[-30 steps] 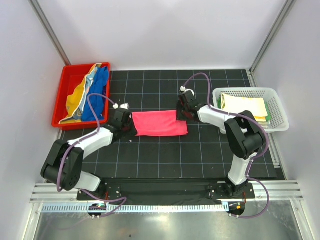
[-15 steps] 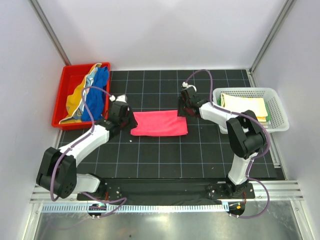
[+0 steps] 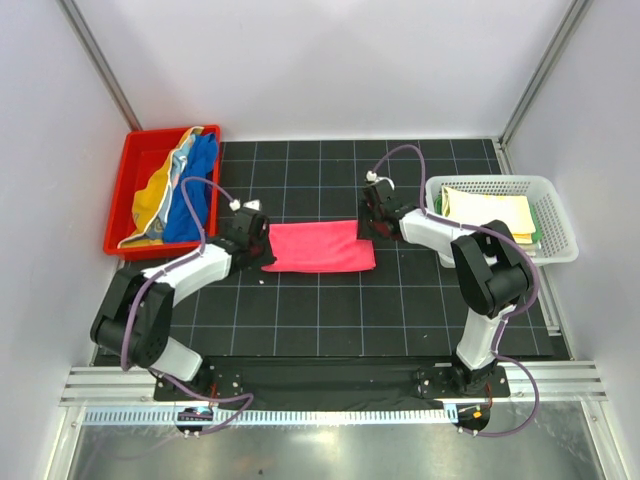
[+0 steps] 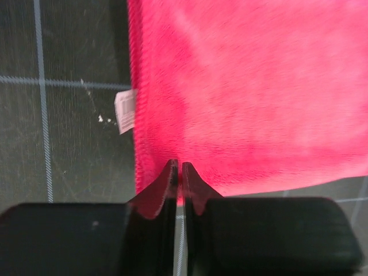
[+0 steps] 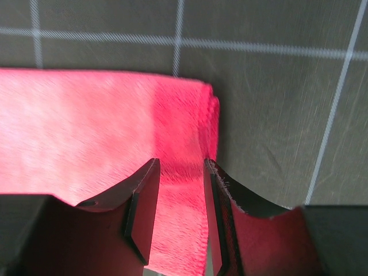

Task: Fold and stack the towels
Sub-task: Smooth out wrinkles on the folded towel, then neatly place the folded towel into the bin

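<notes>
Light, limp pink towel (image 3: 318,247), flat on the counter (image 3: 400,300).
My left end effector (image 4: 175,168) is pinched nearly shut at its left hem, my right end effector (image 5: 181,163) half-open over its right corner; I'd grip corners through all layers.

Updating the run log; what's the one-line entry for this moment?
pink towel: flat | left gripper: shut on its left edge | right gripper: open over its right edge

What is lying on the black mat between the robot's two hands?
A pink-red towel, folded flat, lies between the left gripper and the right gripper, with one gripper at each end. The top view shows it best.
</notes>
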Controlling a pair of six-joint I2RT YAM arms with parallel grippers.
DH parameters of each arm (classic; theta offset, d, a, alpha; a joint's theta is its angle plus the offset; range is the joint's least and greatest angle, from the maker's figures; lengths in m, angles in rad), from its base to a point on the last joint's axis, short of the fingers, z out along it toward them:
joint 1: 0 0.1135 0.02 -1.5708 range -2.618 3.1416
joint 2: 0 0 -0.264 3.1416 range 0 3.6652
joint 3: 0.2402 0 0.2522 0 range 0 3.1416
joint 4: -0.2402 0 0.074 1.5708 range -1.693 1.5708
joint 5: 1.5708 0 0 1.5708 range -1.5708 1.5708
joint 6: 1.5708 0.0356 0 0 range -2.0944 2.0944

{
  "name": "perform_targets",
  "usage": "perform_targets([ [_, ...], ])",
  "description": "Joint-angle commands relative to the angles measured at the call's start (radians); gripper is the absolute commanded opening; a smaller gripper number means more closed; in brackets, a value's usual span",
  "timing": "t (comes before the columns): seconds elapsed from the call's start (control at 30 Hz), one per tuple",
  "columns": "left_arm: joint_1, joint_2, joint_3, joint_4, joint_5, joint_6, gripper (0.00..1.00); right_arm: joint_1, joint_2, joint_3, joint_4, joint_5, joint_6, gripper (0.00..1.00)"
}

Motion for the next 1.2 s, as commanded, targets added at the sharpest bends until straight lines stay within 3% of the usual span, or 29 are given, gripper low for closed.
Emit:
perform_targets([
  [0.0,0.000,0.050,-0.030,0.062,-0.026,0.003,0.09,-0.008,-0.014,-0.028,0.041,-0.011,0.006,0.43],
  [0.23,-0.002,0.061,-0.053,0.069,-0.062,0.005,0.05,-0.019,-0.028,-0.037,0.034,-0.013,0.002,0.46],
  [0.37,0.000,0.034,-0.050,0.060,-0.059,0.008,0.10,-0.024,-0.060,-0.019,0.009,-0.014,-0.005,0.48],
  [0.57,-0.003,-0.032,0.023,0.017,-0.027,0.009,0.16,-0.036,-0.124,-0.028,-0.016,-0.029,-0.008,0.59],
  [0.67,-0.005,-0.049,0.057,0.005,-0.010,0.009,0.18,-0.047,-0.129,-0.040,-0.009,-0.065,-0.006,0.70],
  [0.77,-0.014,-0.043,0.086,-0.004,-0.001,0.011,0.18,-0.048,-0.109,-0.040,-0.011,-0.077,-0.002,0.73],
  [1.17,-0.034,-0.081,0.110,-0.023,0.042,0.018,0.18,-0.010,-0.011,-0.045,-0.009,-0.106,0.023,0.68],
])
